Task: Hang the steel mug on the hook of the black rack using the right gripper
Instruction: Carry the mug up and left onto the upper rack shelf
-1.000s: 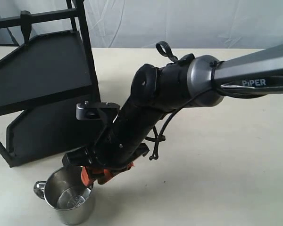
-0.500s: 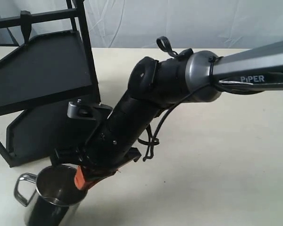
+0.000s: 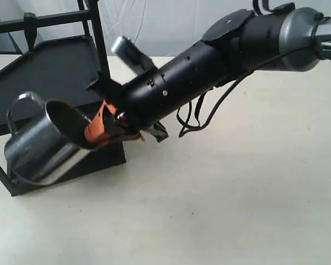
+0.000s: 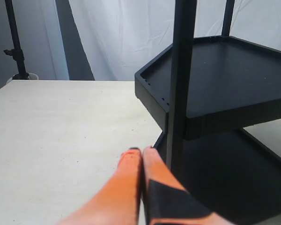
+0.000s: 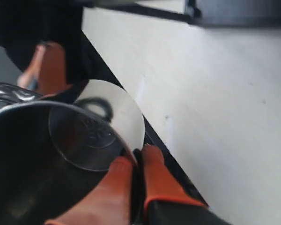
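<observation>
The steel mug (image 3: 38,146) hangs in the air, tilted on its side in front of the black rack (image 3: 44,83), its looped handle (image 3: 22,107) pointing up toward the left. My right gripper (image 3: 99,128) is shut on the mug's rim, one orange pad inside and one outside. In the right wrist view the mug (image 5: 75,136) shows its stamped base, with the right gripper (image 5: 136,157) pinching the wall. The hook (image 3: 30,30) points down from the top crossbar, well above the mug. My left gripper (image 4: 141,152) is shut and empty beside a rack post (image 4: 180,84).
The rack (image 4: 225,89) stands at the left of the exterior view with two dark shelves. The pale tabletop (image 3: 237,187) spreads to the right and front. Loose cables (image 3: 196,118) dangle under the right arm. A stand (image 4: 16,47) rises at the table's far edge.
My right gripper has lifted the mug off the table, carried it up and left in front of the rack, and tipped it onto its side. The arm has swung higher.
</observation>
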You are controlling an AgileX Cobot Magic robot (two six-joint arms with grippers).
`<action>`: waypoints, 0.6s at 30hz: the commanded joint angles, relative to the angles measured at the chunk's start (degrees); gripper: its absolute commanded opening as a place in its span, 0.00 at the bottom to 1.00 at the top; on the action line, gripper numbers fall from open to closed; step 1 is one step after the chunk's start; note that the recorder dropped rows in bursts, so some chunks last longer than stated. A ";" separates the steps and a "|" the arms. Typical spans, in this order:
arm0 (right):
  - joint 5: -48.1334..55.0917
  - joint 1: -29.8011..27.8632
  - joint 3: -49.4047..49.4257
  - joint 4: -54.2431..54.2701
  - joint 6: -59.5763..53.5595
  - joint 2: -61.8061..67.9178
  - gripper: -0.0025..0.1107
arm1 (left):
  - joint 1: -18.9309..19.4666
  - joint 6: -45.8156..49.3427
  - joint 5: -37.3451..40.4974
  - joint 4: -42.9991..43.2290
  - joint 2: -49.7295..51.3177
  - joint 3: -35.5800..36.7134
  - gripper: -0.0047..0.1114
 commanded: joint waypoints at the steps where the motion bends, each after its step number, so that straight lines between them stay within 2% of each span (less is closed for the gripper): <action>1: 1.45 -2.47 -0.37 10.43 -4.82 -0.79 0.01 | -0.07 -0.10 0.06 0.00 -0.30 -0.02 0.05; 7: 0.38 -2.56 -0.37 15.52 -5.43 -0.41 0.01 | -0.07 -0.10 0.06 0.00 -0.30 -0.02 0.05; 18: -1.00 -2.56 -0.37 15.50 -5.19 4.89 0.01 | -0.07 -0.10 0.06 0.00 -0.30 -0.02 0.05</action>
